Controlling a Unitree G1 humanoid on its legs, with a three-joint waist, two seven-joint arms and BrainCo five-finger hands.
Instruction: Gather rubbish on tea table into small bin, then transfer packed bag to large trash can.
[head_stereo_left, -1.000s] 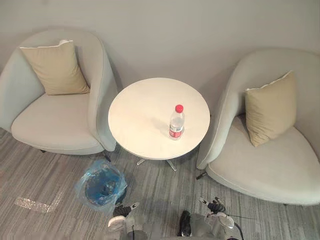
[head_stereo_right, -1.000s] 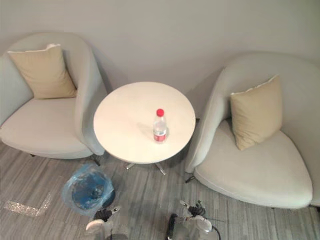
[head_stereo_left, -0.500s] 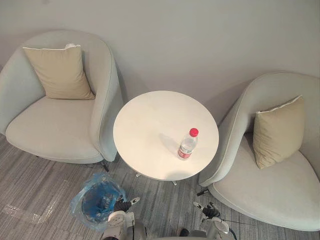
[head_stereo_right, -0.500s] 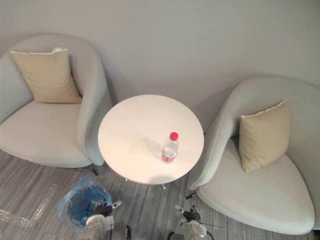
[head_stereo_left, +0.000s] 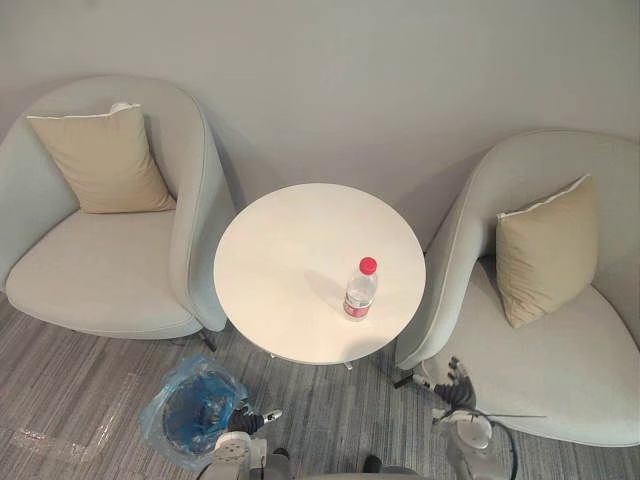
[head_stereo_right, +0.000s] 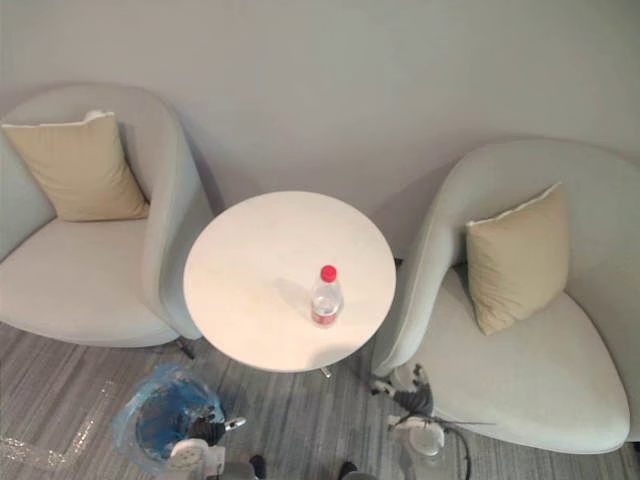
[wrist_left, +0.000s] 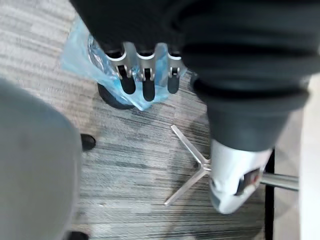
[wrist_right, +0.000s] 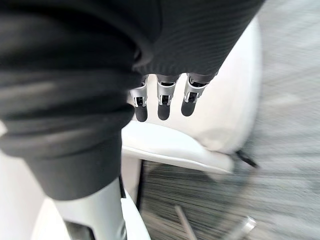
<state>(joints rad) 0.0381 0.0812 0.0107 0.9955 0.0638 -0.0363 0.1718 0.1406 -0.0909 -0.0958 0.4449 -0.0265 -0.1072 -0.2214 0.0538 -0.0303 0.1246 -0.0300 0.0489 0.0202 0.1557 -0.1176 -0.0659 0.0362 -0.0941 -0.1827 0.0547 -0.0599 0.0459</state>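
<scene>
A clear water bottle (head_stereo_left: 359, 290) with a red cap stands upright on the round white tea table (head_stereo_left: 285, 255), right of its middle. On the floor, in front of the table's left side, sits the small dark bin (head_stereo_left: 195, 415) lined with a blue bag (wrist_left: 85, 62). My left hand (head_stereo_left: 250, 422) hangs low just right of the bin, fingers (wrist_left: 144, 80) straight and holding nothing. My right hand (head_stereo_left: 456, 386) is raised by the front edge of the right armchair, fingers (wrist_right: 161, 102) straight and empty.
A pale armchair (head_stereo_left: 100, 270) with a beige cushion (head_stereo_left: 100, 160) stands left of the table. A second armchair (head_stereo_left: 545, 370) with a cushion (head_stereo_left: 545, 250) stands right. The table's metal foot (wrist_left: 192, 170) spreads over the grey striped carpet. A wall is close behind.
The camera has shifted. My right hand has risen and moved right, toward the right armchair's front edge. My left hand stays low beside the bin. The bottle has not moved.
</scene>
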